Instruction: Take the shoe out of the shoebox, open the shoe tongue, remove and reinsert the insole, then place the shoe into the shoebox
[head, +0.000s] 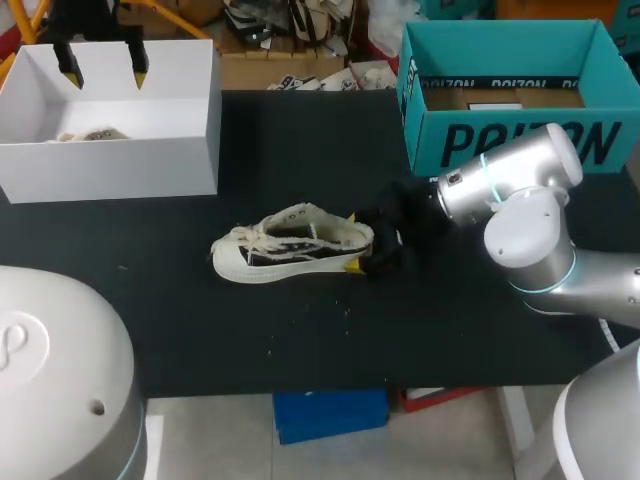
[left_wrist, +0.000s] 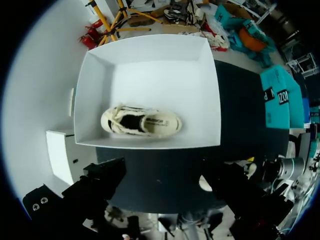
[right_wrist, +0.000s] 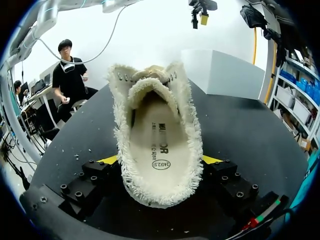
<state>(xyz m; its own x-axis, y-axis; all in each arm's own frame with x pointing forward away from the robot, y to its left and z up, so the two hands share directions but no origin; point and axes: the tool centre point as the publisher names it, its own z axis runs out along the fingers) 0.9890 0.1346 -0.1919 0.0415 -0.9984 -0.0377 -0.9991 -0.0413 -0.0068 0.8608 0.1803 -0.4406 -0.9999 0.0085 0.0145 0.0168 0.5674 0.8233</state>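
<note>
A black table (head: 300, 340) fills the middle of the frame, flecked with pale specks (head: 270, 350). At upper right stands an open teal cardboard box (head: 440, 140), with a brown cardboard piece (head: 520, 98) lying inside.

Cream shoe (head: 290, 245) sits upright, tongue (right_wrist: 150, 85) seemingly lifted; open white shoebox (head: 110, 160) well apart.

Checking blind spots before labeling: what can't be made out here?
Head view: the front wall of the white box hides most of the boxed shoe.
Head view: the right gripper covers the heel of the table shoe.
Left wrist view: the yellow tips of the left gripper don't show; only dark finger bases are visible.
</note>
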